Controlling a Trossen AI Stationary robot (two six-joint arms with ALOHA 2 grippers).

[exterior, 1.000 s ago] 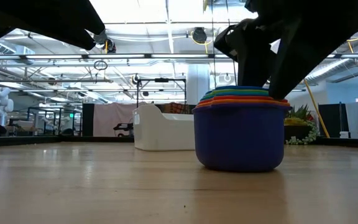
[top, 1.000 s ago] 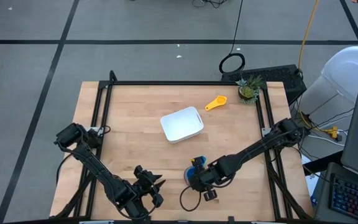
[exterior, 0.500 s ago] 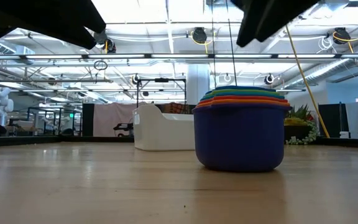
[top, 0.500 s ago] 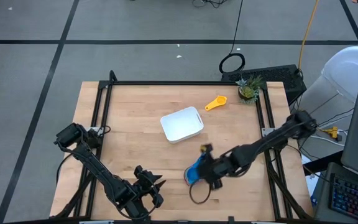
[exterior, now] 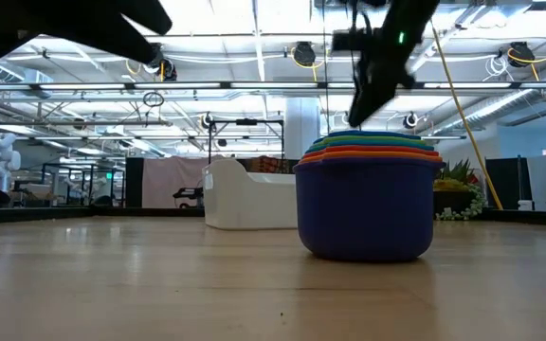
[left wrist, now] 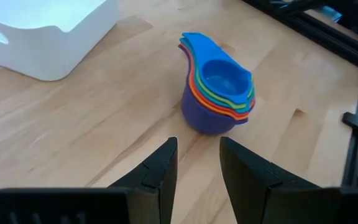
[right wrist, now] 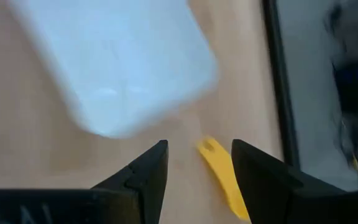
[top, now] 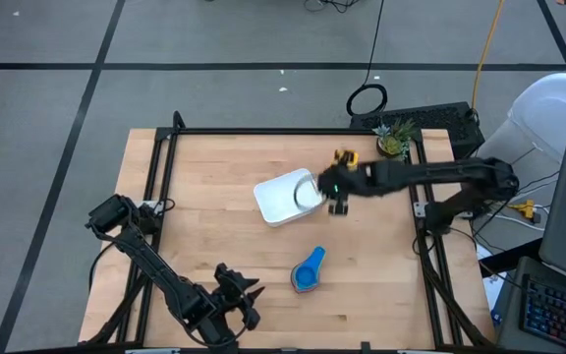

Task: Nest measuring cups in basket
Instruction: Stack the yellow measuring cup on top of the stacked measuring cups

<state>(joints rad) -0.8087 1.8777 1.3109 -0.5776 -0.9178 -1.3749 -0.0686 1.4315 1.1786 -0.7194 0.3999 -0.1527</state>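
High view, right pincer [top: 336,194] beside basket [top: 281,202]

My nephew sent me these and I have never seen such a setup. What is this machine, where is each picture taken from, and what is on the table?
It is a robot with two dark jointed arms working at a wooden table. One picture looks straight down, one looks level across the tabletop, and two come from cameras on the arms' wrists.

On the table lie a shallow white plastic basket, a stack of nested plastic measuring cups with dark blue outermost and light blue on top, and one yellow measuring cup lying apart from the stack. A small potted green plant stands at the far right corner.

The right gripper hangs beside the basket, close to the yellow cup, open and holding nothing. The left gripper waits at the near edge, also open and empty.
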